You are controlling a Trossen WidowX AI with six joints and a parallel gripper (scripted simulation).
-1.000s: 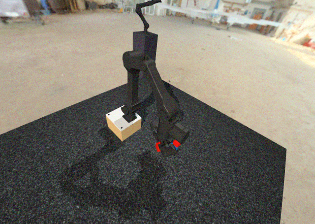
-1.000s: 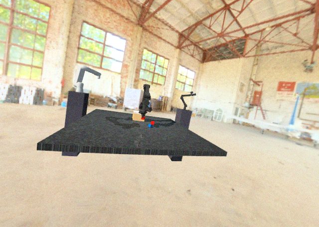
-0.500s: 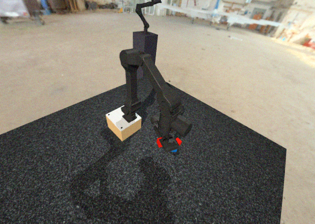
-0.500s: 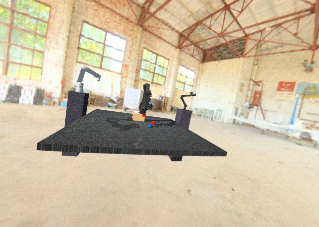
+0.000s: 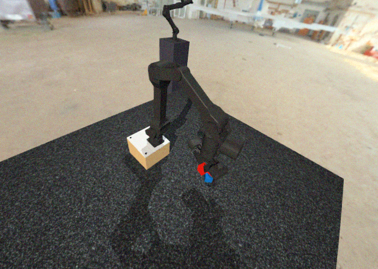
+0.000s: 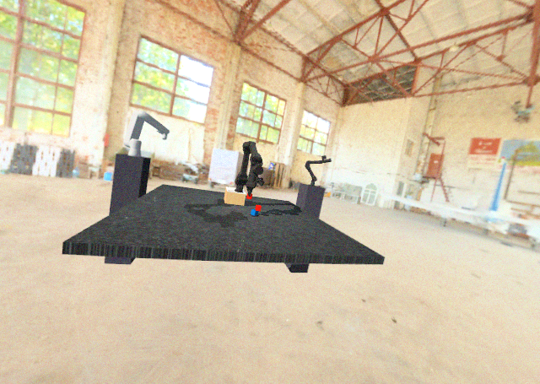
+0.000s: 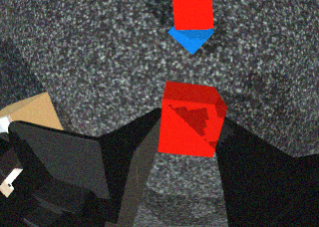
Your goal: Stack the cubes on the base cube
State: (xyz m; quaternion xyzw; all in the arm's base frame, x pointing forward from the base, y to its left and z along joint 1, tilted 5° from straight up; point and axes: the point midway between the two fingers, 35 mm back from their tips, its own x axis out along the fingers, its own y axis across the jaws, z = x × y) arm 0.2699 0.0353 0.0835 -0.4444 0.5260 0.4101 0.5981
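The blue base cube stands on the black table. One red cube sits on top of it, turned relative to it in the wrist view. That cube is mostly hidden by the arm in the top view. My gripper is shut on the other red cube, holding it above the table, apart from the stacked cubes. In the wrist view the held cube lies below the stack. Its exact height is unclear.
The arm's base stands on a tan box with a white top, to the left of the cubes in the top view. Another black arm and a grey arm stand on separate pedestals beyond the table.
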